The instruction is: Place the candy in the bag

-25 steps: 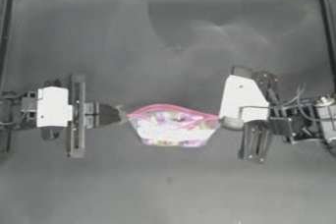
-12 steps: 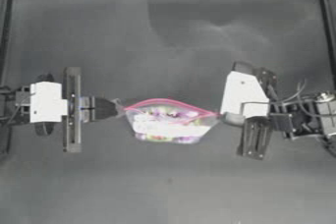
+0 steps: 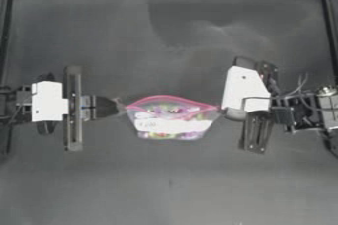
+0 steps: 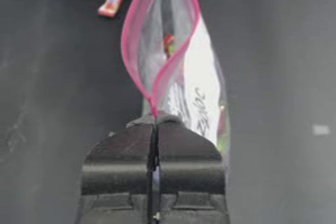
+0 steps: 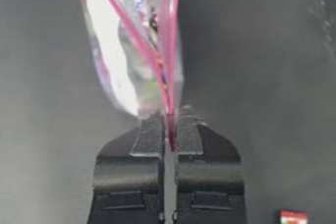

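Pulled slightly wider since half a second ago: clear crinkly plastic zip bag with pink closure strip, mouth now gaping toward 12 o'clock, multicoloured sweets inside, at centre of dark tabletop. Left gripper at 9 o'clock of bag, clamped tight on pink strip end. Right gripper at 3 o'clock, likewise pinched shut on opposite strip end. Small red-orange wrapped candy lying on tabletop outside bag, apart from it.

- Dark matte table, flat.
- Clear crinkly plastic bag with pink closure strip at centre.
- Small red-orange wrapped candy lying loose on the surface.
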Action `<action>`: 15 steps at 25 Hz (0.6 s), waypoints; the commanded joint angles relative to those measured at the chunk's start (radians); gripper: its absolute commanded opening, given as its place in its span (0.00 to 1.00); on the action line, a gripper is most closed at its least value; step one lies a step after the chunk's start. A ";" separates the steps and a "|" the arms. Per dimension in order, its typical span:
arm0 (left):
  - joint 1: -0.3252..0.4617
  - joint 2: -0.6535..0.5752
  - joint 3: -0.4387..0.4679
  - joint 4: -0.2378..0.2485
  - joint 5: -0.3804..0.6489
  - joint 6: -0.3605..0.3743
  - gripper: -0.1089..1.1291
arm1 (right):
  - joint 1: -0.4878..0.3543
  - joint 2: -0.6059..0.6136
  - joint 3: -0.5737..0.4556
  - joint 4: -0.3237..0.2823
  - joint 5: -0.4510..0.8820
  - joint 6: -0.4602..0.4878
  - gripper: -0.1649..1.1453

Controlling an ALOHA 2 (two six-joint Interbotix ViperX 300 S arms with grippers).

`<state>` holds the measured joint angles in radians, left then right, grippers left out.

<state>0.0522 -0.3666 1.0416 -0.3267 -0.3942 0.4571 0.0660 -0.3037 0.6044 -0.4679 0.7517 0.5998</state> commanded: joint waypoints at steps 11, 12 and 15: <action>-0.011 0.037 -0.014 0.000 -0.025 -0.006 0.19 | -0.006 -0.002 0.043 0.028 -0.098 0.005 0.21; -0.014 0.044 -0.017 0.000 -0.025 -0.008 0.19 | -0.008 0.002 0.041 0.028 -0.098 0.005 0.21; -0.025 0.066 -0.020 0.002 -0.026 -0.008 0.19 | -0.008 0.012 0.040 0.028 -0.117 0.005 0.21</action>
<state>0.0337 -0.3007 1.0416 -0.3267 -0.4111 0.4510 0.0598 -0.2823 0.6596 -0.4387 0.6489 0.6029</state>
